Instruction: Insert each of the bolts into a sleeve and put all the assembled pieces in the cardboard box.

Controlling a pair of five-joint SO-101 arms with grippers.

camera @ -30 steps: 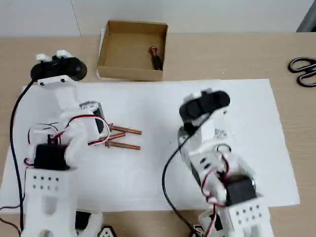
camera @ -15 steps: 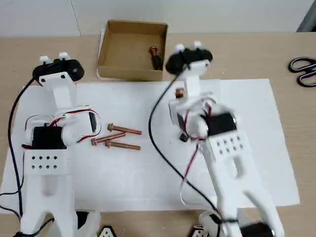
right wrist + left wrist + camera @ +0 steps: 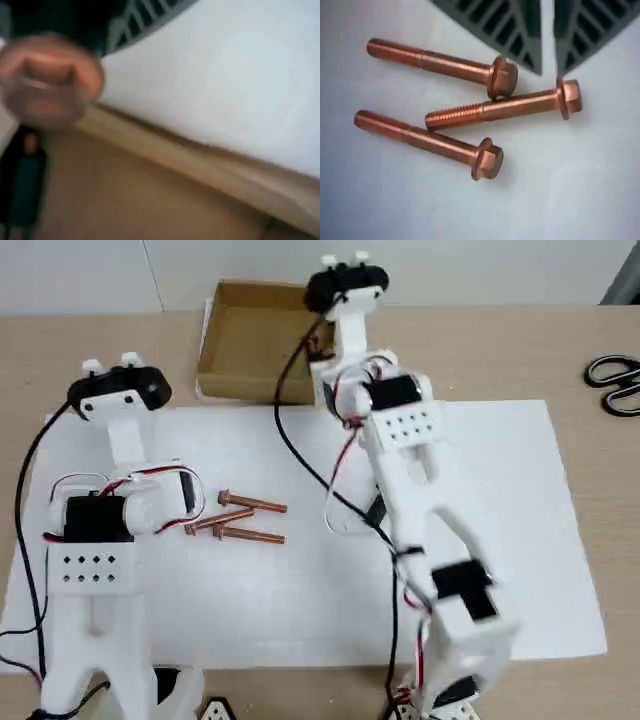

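Observation:
Three copper bolts [image 3: 250,517] lie side by side on the white sheet, close up in the left wrist view [image 3: 485,110]. My left gripper [image 3: 197,504] rests just left of their heads, its dark jaws [image 3: 547,70] nearly together with nothing between them. My right gripper [image 3: 320,348] hangs over the right edge of the cardboard box [image 3: 240,340], shut on a bolt whose blurred copper head [image 3: 50,80] looms close. Down inside the box lies a dark sleeve with a bolt in it [image 3: 25,190]. The box wall [image 3: 200,165] runs below the held bolt.
The white sheet [image 3: 500,490] covers most of the table. Scissors [image 3: 615,380] lie at the far right on the bare wood. The right arm's body [image 3: 410,470] stretches across the sheet's middle toward the box.
My right arm swung from the sheet's middle up to the box, carrying the bolt. My left gripper pulled back slightly from the three bolts, which stayed put.

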